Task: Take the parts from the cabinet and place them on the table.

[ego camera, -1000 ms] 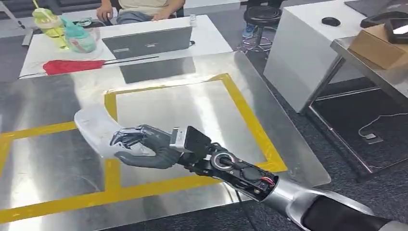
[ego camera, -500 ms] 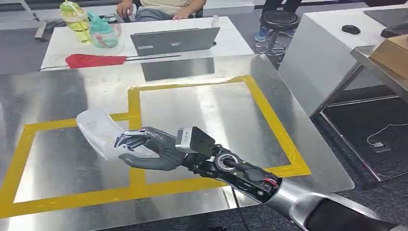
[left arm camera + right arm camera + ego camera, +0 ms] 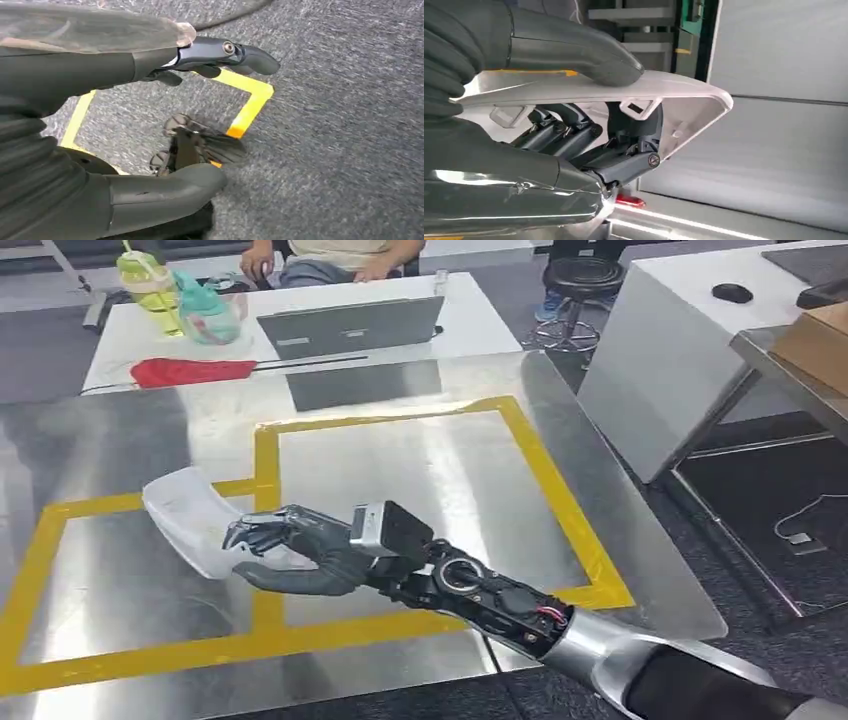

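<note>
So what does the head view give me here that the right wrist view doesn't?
The head view alone shows the steel table with its yellow tape, the laptop, the red cloth, two bottles and a seated person. The right wrist view alone shows the part's inner side, with small clips and dark fingers curled under it. Both show the right hand gripping the white part.

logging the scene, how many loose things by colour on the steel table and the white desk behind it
white: 1, the plastic part held in the right hand
red: 1, cloth
grey: 1, laptop
yellow-green: 1, bottle
teal: 1, bottle
total: 5
</note>
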